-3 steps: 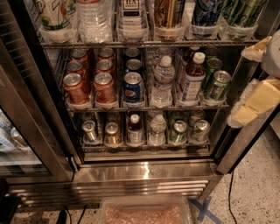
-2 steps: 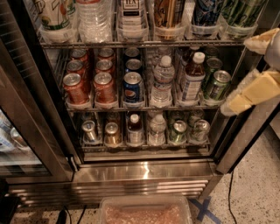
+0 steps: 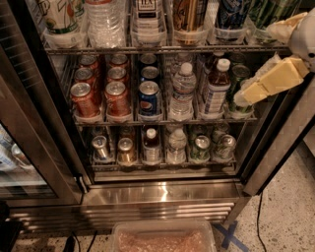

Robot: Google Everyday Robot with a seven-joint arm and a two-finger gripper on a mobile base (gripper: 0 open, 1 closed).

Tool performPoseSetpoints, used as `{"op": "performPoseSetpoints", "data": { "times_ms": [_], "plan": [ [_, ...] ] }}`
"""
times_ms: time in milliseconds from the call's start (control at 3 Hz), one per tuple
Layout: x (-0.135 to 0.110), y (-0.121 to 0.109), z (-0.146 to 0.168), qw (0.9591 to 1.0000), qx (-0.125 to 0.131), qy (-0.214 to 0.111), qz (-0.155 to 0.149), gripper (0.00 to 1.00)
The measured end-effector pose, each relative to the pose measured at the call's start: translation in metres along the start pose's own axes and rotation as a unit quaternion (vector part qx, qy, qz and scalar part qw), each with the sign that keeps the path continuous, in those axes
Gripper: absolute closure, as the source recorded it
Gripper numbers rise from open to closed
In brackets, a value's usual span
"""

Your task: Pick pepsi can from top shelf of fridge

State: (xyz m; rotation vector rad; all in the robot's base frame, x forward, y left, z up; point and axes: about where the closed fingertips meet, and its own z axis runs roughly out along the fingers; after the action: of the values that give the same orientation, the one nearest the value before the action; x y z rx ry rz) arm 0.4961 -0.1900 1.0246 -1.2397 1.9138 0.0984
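Observation:
The fridge (image 3: 157,197) stands open, its steel base toward me. The top shelf (image 3: 162,49) runs along the top of the view, with clear lane trays holding tall drinks cut off by the frame. The pepsi can (image 3: 231,12) is the dark blue tall can in the second lane from the right; only its lower part shows. My gripper (image 3: 258,61) has cream-coloured fingers and is open and empty. It sits at the right edge, in front of the right end of the shelves, below and right of the pepsi can.
The middle rack holds red cans (image 3: 83,98), a short blue Pepsi can (image 3: 147,98), a water bottle (image 3: 183,91) and a green can (image 3: 238,83). The glass door (image 3: 29,123) swings out at left. A plastic bin (image 3: 162,238) lies on the floor in front.
My gripper has moved left from the right edge, farther in front of the fridge's right-hand lanes. The drinks on the shelves have not moved.

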Motion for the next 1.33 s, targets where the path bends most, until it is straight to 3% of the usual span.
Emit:
{"op": "performPoseSetpoints", "data": {
  "times_ms": [333, 667, 1000, 1333],
  "plan": [
    [-0.002, 0.001, 0.002, 0.9998, 0.008, -0.015, 0.009, 0.0],
    [-0.004, 0.005, 0.005, 0.9968, 0.04, -0.051, 0.046, 0.0],
    [-0.005, -0.003, 0.013, 0.989, 0.085, -0.082, 0.089, 0.0],
    [-0.014, -0.024, 0.018, 0.9747, 0.146, -0.115, 0.125, 0.0]
  ]
}}
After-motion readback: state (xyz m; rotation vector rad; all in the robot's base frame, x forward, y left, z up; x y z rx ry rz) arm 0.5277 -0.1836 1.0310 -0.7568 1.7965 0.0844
